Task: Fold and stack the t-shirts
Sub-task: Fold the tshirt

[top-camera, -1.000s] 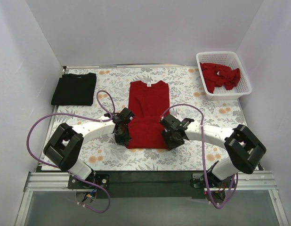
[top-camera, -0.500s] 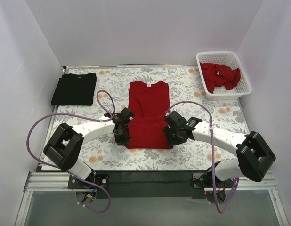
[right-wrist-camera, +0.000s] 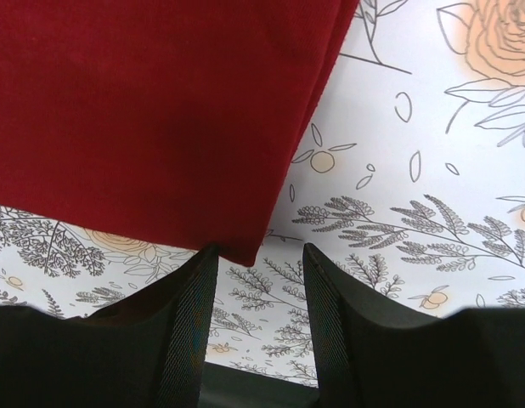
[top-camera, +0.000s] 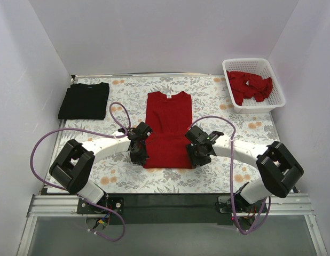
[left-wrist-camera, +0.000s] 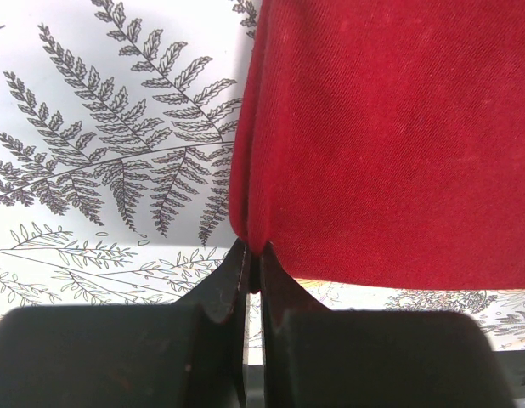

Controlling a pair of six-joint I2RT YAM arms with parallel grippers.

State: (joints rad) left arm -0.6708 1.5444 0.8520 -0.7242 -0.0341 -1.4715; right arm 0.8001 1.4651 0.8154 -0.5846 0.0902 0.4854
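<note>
A red t-shirt [top-camera: 167, 128], folded to a long strip with its white neck label at the far end, lies flat mid-table. My left gripper [top-camera: 139, 158] is shut on its near left hem corner [left-wrist-camera: 250, 229]. My right gripper [top-camera: 196, 159] is open at the near right corner [right-wrist-camera: 245, 242], the corner between its fingers and lying on the table. A folded black t-shirt [top-camera: 84, 100] lies at the far left. More red t-shirts [top-camera: 249, 85] are heaped in the basket.
The white lattice basket [top-camera: 277, 88] stands at the far right corner. The table wears a floral-print cloth [top-camera: 224, 106]. White walls close in the left, right and back.
My right arm swung out a little to the right and came back; its gripper stays at the shirt's near right corner. The left gripper and the shirt have not moved.
</note>
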